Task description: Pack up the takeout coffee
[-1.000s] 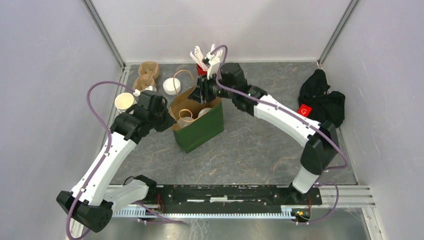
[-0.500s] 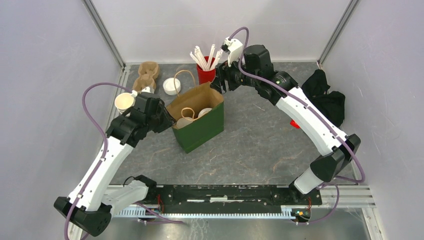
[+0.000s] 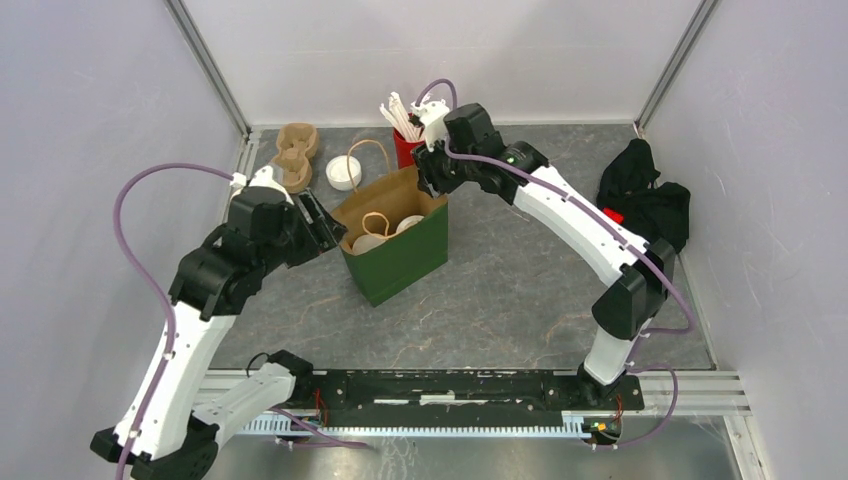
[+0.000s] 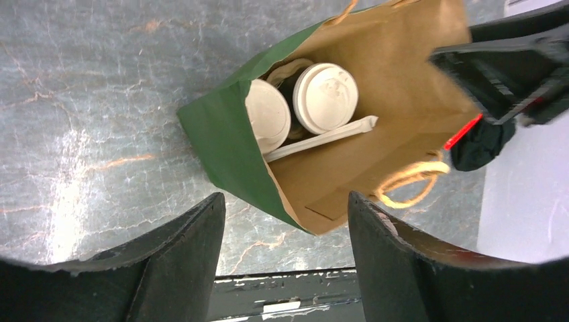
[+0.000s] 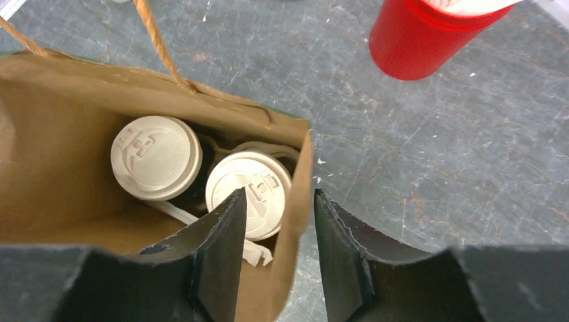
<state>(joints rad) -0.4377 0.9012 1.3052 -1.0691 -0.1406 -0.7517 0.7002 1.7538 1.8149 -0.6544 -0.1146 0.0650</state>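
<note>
The takeout coffee, two black cups with white lids (image 5: 156, 157) (image 5: 263, 180), stands upright side by side in a green paper bag (image 3: 400, 265). A wrapped straw (image 4: 322, 137) lies beside them. My right gripper (image 5: 278, 194) hangs over the bag's far right corner. Its fingers straddle the bag's brown wall (image 5: 300, 201), one inside and one outside, with gaps showing. My left gripper (image 4: 285, 198) is open and empty just off the bag's left rim (image 3: 343, 232). In the top view the lids (image 3: 368, 243) (image 3: 408, 225) show through the bag's mouth.
A red holder (image 3: 405, 148) full of white straws stands just behind the bag, close to my right wrist. A stack of white lids (image 3: 343, 173) and a brown pulp cup carrier (image 3: 292, 152) sit at the back left. Black cloth (image 3: 645, 200) lies at the right.
My left gripper has opened and drawn back off the bag's left edge. My right gripper rose toward the red holder, then came back down over the bag's far corner, its jaws narrowing.
</note>
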